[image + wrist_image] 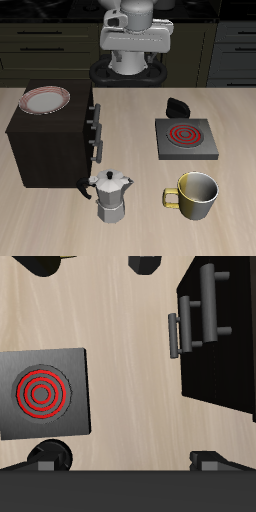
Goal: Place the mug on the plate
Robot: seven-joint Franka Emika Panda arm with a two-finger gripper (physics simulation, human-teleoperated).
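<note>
The mug (196, 196), pale grey-cream with an olive-yellow side and handle, stands upright near the table's front edge, in front of the hob. The plate (46, 99), white with a pink-red rim band, lies on top of the dark cabinet (45, 145). My gripper (131, 60) hangs high at the back of the table, far from both. In the wrist view my gripper (128, 459) is open and empty, its two fingertips (45, 456) wide apart. The plate is out of the wrist view, and the mug's lower part shows, with a sliver of yellow, at that view's edge.
A silver moka pot (112, 195) stands beside the mug near the front edge. The grey hob with a red coil (183, 138) (42, 393) sits mid-table, with a small black object (177, 104) behind it. The cabinet's drawer handles (205, 311) face the hob.
</note>
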